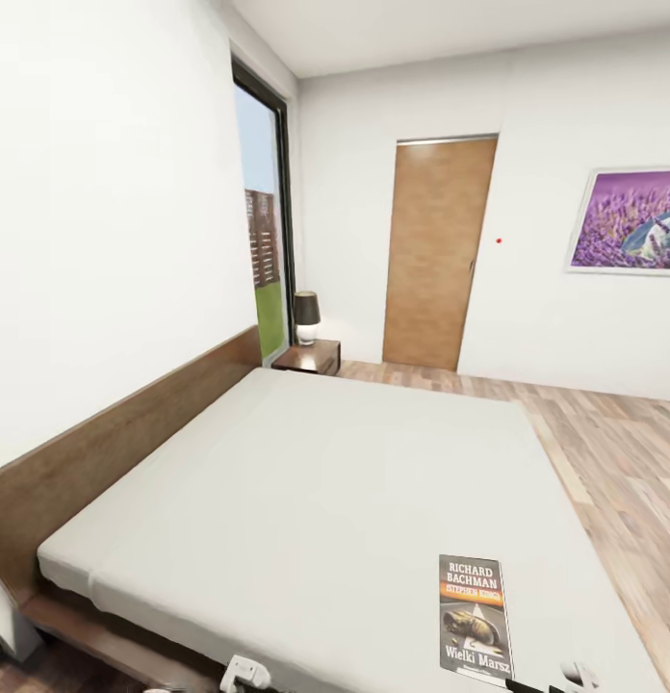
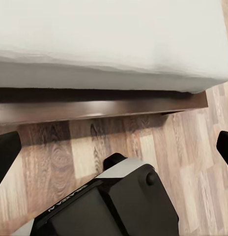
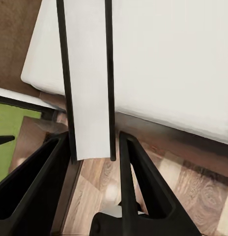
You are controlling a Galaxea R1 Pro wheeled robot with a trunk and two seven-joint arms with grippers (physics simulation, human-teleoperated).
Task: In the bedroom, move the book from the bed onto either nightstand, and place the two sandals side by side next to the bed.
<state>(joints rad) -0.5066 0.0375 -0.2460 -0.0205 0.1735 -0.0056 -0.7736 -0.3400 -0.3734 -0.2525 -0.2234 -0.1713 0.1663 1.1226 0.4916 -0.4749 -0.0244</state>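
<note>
The book (image 1: 476, 616) shows its dark "RICHARD BACHMAN" cover at the lower right, over the near edge of the bed (image 1: 306, 481). In the right wrist view its white page edge between dark covers (image 3: 88, 78) fills the gap between the two black fingers. My right gripper (image 3: 94, 142) is shut on it above the bed's side rail and the floor. My left gripper (image 2: 115, 147) hangs open beside the mattress (image 2: 109, 39), its fingers (image 2: 6, 155) far apart and holding nothing. A nightstand (image 1: 311, 358) stands at the bed's far side by the headboard. The sandals are out of view.
A lamp (image 1: 306, 318) sits on the nightstand, by a tall window (image 1: 263, 231). A tan door (image 1: 436, 250) and a purple picture (image 1: 629, 221) are on the far wall. Wood floor (image 1: 614, 452) runs along the bed's right. My base (image 2: 114, 201) is close to the bed frame.
</note>
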